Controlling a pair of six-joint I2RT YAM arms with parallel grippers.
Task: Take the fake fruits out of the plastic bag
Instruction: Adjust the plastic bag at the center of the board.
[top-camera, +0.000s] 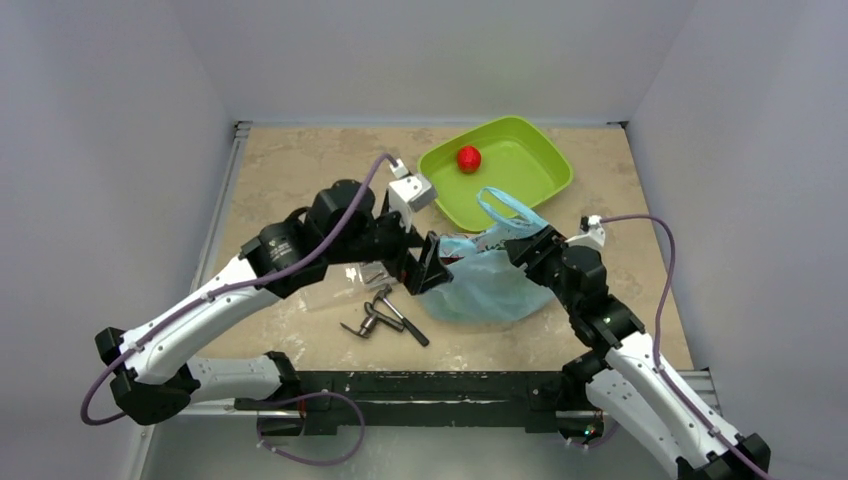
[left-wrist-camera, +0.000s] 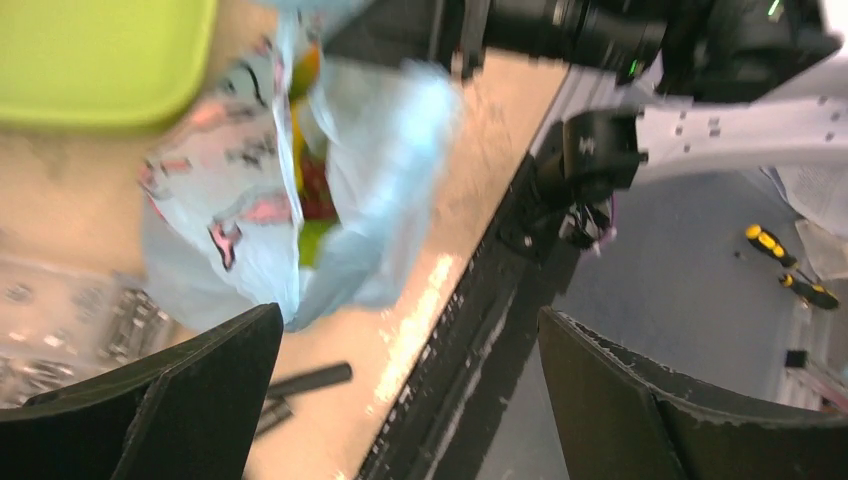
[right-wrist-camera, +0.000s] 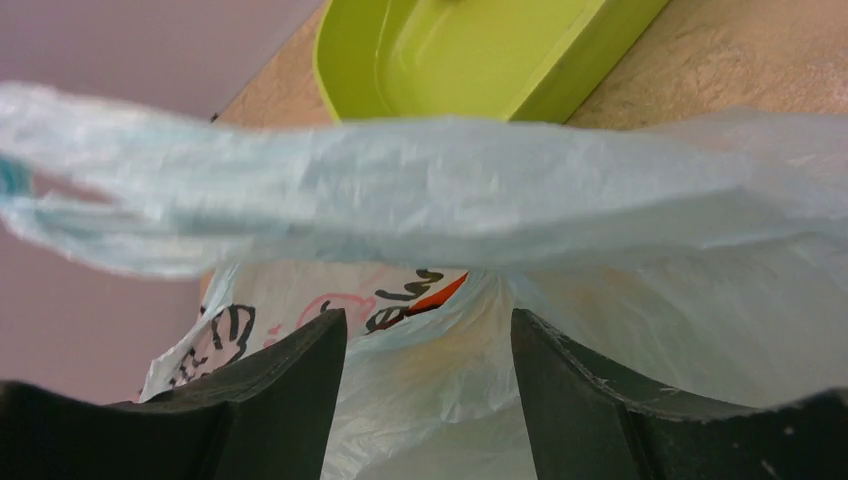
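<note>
The light-blue plastic bag (top-camera: 492, 280) lies crumpled on the table between my two grippers, one loop handle (top-camera: 505, 207) standing up toward the tray. A red fake fruit (top-camera: 468, 158) sits in the lime-green tray (top-camera: 530, 170). Yellow, red and green fake fruits (left-wrist-camera: 312, 195) show through the bag (left-wrist-camera: 380, 150) in the left wrist view, and an orange patch (right-wrist-camera: 440, 292) shows in the right wrist view. My left gripper (top-camera: 430, 264) (left-wrist-camera: 410, 345) stands wide open at the bag's left edge, nothing between its fingers. My right gripper (top-camera: 522, 246) (right-wrist-camera: 428, 360) is open over the bag's right side, with loose bag film (right-wrist-camera: 440, 400) in the gap.
Grey metal tools (top-camera: 385, 315) lie on the table to the left of the bag, beside a clear flat bag of screws (top-camera: 335, 292). The table's dark front rail (top-camera: 430, 385) runs close below them. Grey walls enclose the table on three sides.
</note>
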